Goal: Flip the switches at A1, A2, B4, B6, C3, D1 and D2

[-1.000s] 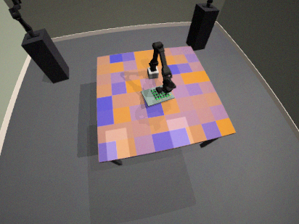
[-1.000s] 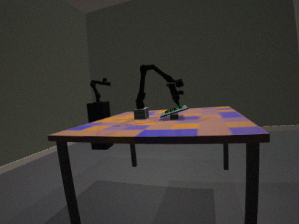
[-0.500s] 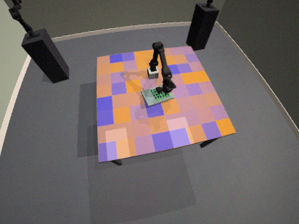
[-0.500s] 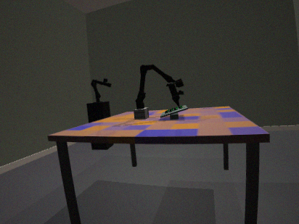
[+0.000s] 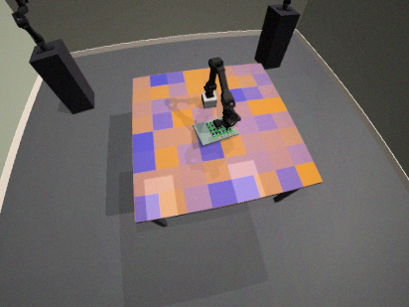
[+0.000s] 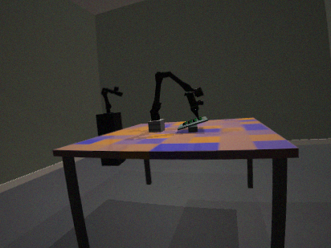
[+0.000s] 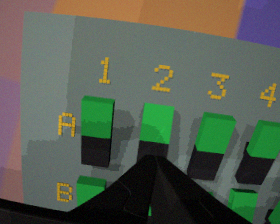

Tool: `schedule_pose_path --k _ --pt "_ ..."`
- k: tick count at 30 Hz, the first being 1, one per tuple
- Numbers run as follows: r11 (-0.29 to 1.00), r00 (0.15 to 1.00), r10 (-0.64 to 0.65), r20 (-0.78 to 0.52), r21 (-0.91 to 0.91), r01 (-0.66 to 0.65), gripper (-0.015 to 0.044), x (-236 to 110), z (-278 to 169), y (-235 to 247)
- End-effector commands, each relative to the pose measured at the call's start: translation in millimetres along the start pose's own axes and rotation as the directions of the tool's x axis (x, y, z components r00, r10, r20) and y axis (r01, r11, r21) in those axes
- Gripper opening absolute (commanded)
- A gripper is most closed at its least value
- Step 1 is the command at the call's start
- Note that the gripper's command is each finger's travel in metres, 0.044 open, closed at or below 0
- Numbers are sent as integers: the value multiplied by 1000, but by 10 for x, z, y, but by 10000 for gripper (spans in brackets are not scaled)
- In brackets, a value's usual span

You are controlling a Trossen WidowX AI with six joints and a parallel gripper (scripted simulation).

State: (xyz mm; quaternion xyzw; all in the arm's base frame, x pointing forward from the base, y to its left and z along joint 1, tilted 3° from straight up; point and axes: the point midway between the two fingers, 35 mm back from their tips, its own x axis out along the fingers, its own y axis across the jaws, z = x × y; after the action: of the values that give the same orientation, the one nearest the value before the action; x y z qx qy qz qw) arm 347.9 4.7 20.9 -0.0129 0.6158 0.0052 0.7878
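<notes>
Pressing together with nothing between them, the gripper (image 7: pixel 150 181) fingers sit over switch A2 (image 7: pixel 156 123). Only the wrist view shows printed labels; the exterior view shows the panel (image 6: pixel 193 122) tilted.

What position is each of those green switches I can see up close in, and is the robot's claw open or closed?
Switch A1: green end at the far side, dark end near.
Switch A2: green end far; near end hidden behind the gripper.
Switch A3: green far, dark near.
Switch A4: green far, dark near.
Gripper: shut, holding nothing, tip at A2's near end.
Panel: tilted.
</notes>
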Motion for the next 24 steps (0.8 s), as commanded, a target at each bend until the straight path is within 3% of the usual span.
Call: schedule_pose_path --k 1,24 --pt "1000 1000 4 -1 -4 -4 0 9 -4 6" --pt "1000 1000 4 -1 -4 -4 0 40 -5 6"
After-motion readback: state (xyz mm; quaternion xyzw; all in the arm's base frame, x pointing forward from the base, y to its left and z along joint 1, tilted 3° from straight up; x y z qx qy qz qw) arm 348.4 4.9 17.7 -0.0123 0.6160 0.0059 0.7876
